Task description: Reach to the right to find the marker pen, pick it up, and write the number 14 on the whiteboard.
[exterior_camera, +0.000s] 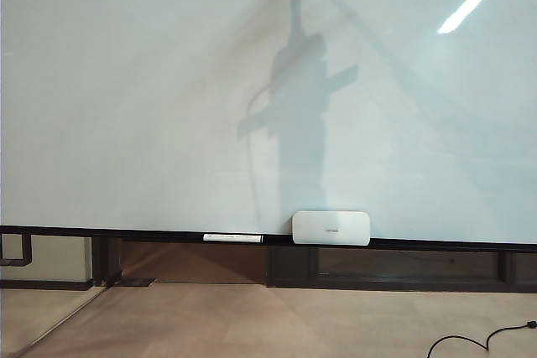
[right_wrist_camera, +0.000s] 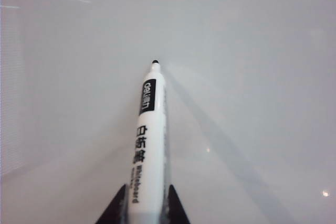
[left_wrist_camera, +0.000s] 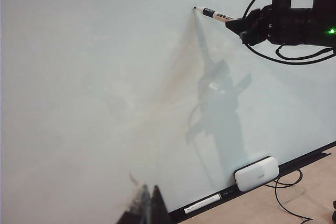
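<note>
Right end effector (left_wrist_camera: 237,25) grips the marker pen (left_wrist_camera: 214,13), tip at the whiteboard (left_wrist_camera: 94,87) near its top edge. I see no strokes yet, so the whole 14 is left. Left end effector (left_wrist_camera: 146,208) idle up high; it's closed and empty.

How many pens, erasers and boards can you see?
Pens: 2, one in the right end effector with its tip at the board, marker, and one on the rail, pen
Erasers: 1, eraser
Boards: 1
Total: 4
</note>
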Action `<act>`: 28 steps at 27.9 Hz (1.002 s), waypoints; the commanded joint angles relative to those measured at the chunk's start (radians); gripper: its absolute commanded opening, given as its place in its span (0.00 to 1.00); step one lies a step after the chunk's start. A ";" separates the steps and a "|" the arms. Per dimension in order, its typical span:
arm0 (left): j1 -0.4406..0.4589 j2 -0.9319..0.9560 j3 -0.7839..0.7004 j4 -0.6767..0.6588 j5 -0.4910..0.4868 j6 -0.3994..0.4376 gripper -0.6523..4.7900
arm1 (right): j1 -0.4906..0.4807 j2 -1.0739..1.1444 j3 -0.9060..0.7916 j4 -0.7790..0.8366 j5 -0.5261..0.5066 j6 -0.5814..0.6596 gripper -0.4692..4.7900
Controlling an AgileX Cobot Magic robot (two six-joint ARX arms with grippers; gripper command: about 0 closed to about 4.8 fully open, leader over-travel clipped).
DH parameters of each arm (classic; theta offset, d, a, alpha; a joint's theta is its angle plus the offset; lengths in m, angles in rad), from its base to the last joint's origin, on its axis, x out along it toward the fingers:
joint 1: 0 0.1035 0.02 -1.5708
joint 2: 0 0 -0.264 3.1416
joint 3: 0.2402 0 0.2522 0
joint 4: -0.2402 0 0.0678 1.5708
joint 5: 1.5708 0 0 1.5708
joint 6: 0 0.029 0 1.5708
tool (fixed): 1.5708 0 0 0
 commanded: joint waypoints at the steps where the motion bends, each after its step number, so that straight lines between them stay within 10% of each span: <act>1: -0.001 0.000 0.006 0.018 0.000 0.002 0.11 | 0.000 0.002 0.008 -0.015 0.006 -0.003 0.09; 28: -0.001 0.000 0.006 0.021 0.000 0.024 0.11 | 0.000 0.019 0.008 -0.391 0.054 -0.002 0.09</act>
